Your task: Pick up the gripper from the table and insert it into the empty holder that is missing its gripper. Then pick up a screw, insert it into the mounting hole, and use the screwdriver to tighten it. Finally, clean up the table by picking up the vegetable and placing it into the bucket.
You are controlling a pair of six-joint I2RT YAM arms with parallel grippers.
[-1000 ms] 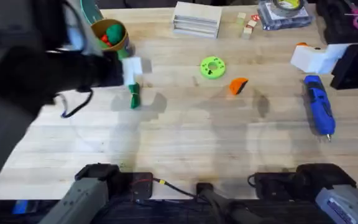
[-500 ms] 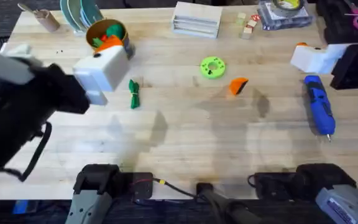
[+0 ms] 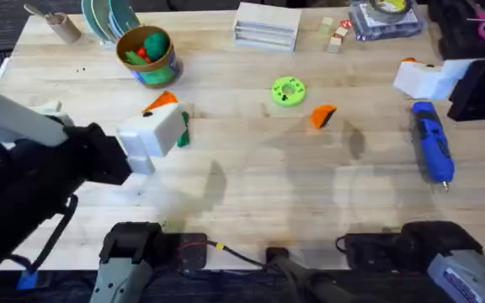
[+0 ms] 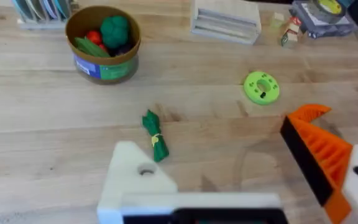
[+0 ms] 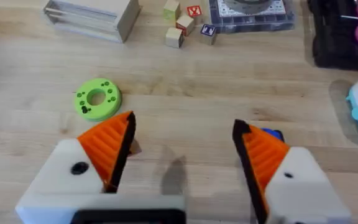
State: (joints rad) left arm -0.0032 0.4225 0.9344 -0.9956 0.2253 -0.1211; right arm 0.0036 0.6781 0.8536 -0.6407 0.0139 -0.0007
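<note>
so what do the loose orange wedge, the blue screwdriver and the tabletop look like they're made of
The loose orange wedge-shaped fingertip looks like matte moulded or printed plastic: flat, even colour with no shine. The chunky blue cylindrical screwdriver seems to be glossy plastic with a thin metal bit at its tip. The pale tabletop looks like wood, showing plank seams and grain, probably sealed smooth.

One loose orange gripper [image 3: 322, 115]; one blue screwdriver [image 3: 432, 151]; one green vegetable [image 4: 156, 136] on the table; one yellow bucket [image 3: 146, 55] holding toy produce; one lime-green disc [image 3: 288, 91]; five small wooden blocks [image 5: 187, 25]; two robot arms.
</note>
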